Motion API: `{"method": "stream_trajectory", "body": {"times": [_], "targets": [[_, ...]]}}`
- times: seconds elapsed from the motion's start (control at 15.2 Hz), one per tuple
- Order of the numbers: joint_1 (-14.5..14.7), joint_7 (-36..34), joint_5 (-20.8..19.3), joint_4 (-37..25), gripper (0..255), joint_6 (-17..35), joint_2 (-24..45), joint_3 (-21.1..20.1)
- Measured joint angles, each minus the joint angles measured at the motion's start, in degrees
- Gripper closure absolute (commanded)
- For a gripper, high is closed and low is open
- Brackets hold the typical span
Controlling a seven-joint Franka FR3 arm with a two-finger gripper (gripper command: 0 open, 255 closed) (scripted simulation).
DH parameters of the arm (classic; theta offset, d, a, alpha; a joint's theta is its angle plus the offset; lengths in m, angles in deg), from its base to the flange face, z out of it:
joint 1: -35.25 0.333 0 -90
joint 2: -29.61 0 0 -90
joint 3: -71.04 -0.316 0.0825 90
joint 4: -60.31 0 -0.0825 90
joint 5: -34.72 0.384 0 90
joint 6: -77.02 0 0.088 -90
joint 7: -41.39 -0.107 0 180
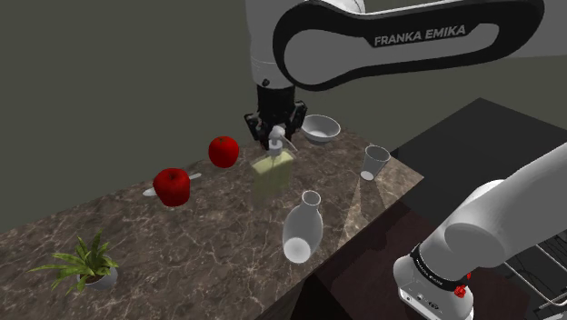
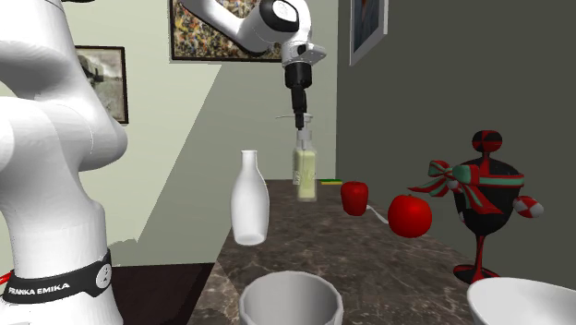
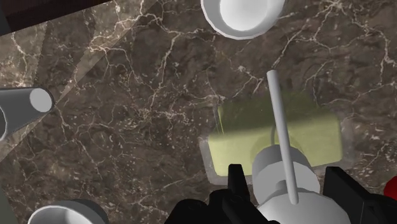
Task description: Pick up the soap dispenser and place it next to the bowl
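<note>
My gripper [image 1: 274, 132] is closed narrow on the white pump neck of the soap dispenser [image 1: 272, 175]. The bottle still stands on the marble counter [image 1: 182, 245], between the nearer red apple [image 1: 223, 151] and the white vase [image 1: 302, 227], so I judge the pick not yet done and the carry not begun. Next I should lift it and move it farther off and toward the shoulder view's right, then lower it upright just beside the bowl [image 1: 321, 128], clear of the cup [image 1: 374, 161].
</note>
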Motion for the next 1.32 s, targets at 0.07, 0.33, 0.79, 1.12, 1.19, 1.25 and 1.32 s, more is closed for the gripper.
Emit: {"method": "stream_trajectory", "body": {"times": [0.07, 0.33, 0.79, 1.12, 1.19, 1.25, 1.32], "targets": [[0.0, 0.1, 0.0, -0.8, 255, -0.8, 0.0, 0.0], [-0.1, 0.1, -0.2, -4.1, 255, -3.9, 0.3, 0.0], [-0.3, 0.4, -0.5, -10.1, 255, -9.3, 0.9, 0.1], [-0.4, 0.5, -0.9, -14.6, 255, -13.2, 1.7, 0.0], [-0.5, 0.6, -1.0, -15.5, 255, -14.0, 1.8, 0.1], [-0.5, 0.6, -1.1, -16.4, 255, -14.7, 1.9, 0.0], [-0.5, 0.5, -1.4, -17.7, 255, -15.6, 2.5, -0.1]]}}
